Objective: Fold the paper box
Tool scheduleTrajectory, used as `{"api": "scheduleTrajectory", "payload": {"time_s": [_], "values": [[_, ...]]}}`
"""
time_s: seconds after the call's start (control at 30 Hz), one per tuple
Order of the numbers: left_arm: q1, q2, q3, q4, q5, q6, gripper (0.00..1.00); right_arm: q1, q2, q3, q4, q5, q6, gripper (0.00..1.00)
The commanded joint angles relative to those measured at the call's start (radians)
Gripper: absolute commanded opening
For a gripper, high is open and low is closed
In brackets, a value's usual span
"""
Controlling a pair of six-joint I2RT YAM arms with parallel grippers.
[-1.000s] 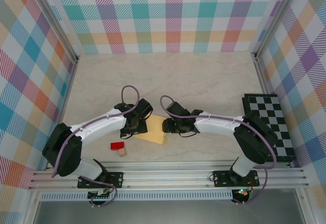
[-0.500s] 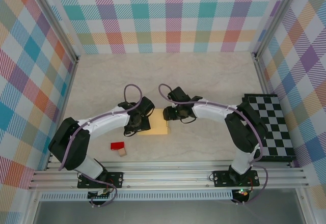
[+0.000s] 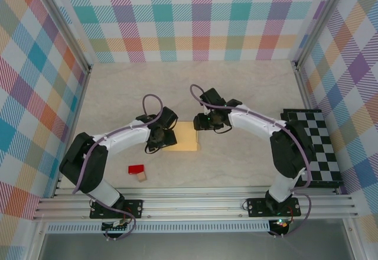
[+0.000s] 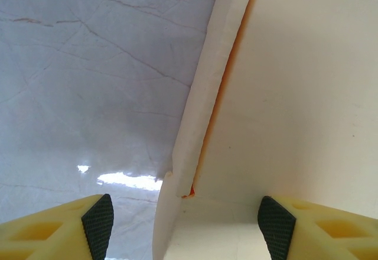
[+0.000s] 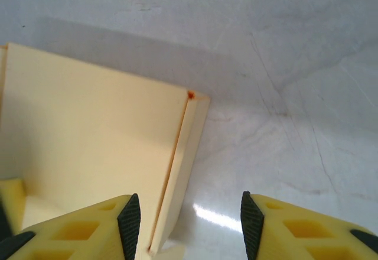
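Left hand (image 4: 186, 218) astride paper box (image 4: 295, 94) edge, pale yellow (flat)

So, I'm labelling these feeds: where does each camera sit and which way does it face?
Top external: fixed overhead behind the robot, looking down on table, left arm, right arm, paper box.
Left wrist: on left gripper, looking past its yellow fingers at the box's edge.
Right wrist: on right gripper, past its fingers at a box corner.
All three share the box.

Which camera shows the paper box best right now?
Top external: most of the paper box shows, lying flat. Left wrist catches one edge close up; right wrist, a corner with its side flap.
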Motion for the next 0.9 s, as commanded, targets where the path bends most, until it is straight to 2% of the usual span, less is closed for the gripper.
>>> {"api": "scheduleTrajectory", "payload": {"time_s": [0.0, 0.23, 0.37, 0.87], "values": [[0.014, 0.073, -0.032, -0.007, 0.006, -0.015, 0.69, 0.003, -0.075, 0.016, -0.123, -0.076, 0.123, 0.5], [0.013, 0.059, -0.058, 0.032, 0.074, -0.075, 0.64, 0.004, -0.12, -0.139, -0.006, -0.223, 0.262, 0.49], [0.013, 0.051, -0.075, 0.054, 0.103, -0.105, 0.61, 0.008, -0.093, -0.177, 0.061, -0.27, 0.287, 0.5], [-0.007, 0.036, -0.108, 0.061, 0.098, -0.154, 0.59, 0.009, -0.009, -0.276, 0.294, -0.362, 0.405, 0.49]]}}
